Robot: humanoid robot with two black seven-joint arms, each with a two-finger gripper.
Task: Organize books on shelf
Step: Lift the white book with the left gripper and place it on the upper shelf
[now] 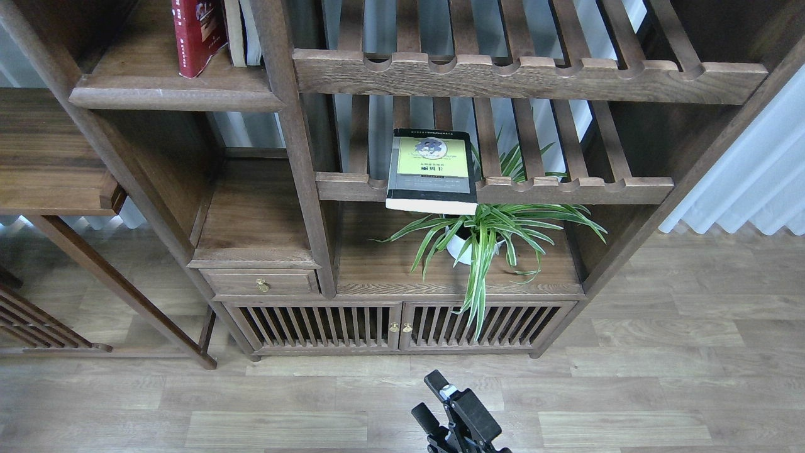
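Books are my work, yet my gripper [434,396] hangs low above the floor, jaws apart and empty. Farther, the black-grey book [432,170] lies flat on a slatted rack [566,187], misplaced. Farthest, the red book [196,34] stands on the shelf [170,94].

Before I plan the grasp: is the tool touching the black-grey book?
Apart. The head view shows the tool low over the floor, with the cabinet front between it and the black-grey book on the slatted rack.
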